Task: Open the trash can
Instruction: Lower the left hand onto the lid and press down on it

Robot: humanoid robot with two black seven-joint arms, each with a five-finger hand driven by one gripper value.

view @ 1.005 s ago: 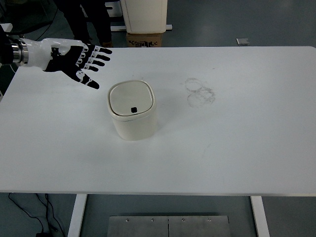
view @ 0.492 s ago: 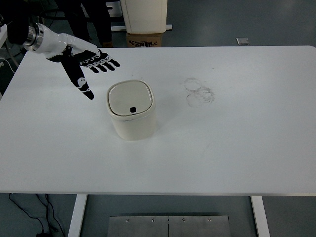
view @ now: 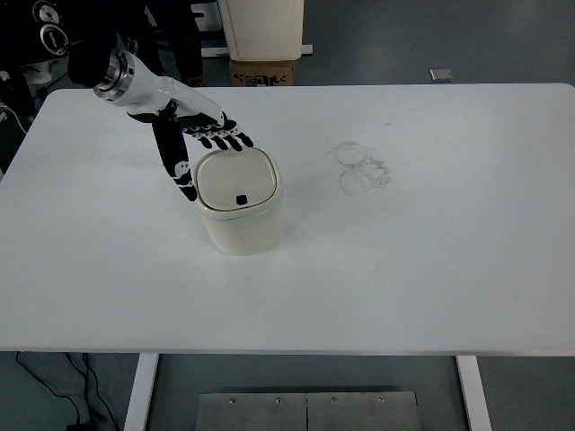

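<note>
Reaching in from the upper left of the frame, the left hand (view: 193,135) holds its fingers (view: 226,137) spread at the bin's (view: 243,211) far-left rim. The bin stands left of centre, its lid (view: 238,180) closed. Next, the push-button (view: 242,198) needs pressing.

The trash can (view: 242,205) stands on the surface (view: 431,269), left of its middle, lid (view: 237,182) on top. At the can's ten o'clock the left robot hand (view: 193,139) reaches in from the far left corner, fingers spread; its fingertips (view: 235,142) lie along the lid's far edge and its thumb (view: 182,175) runs down the lid's left edge. At the can's two o'clock, well apart, ring marks (view: 362,167) sit on the surface. Beyond the far edge, at twelve o'clock, a cardboard box (view: 264,72) stands on the floor.
</note>
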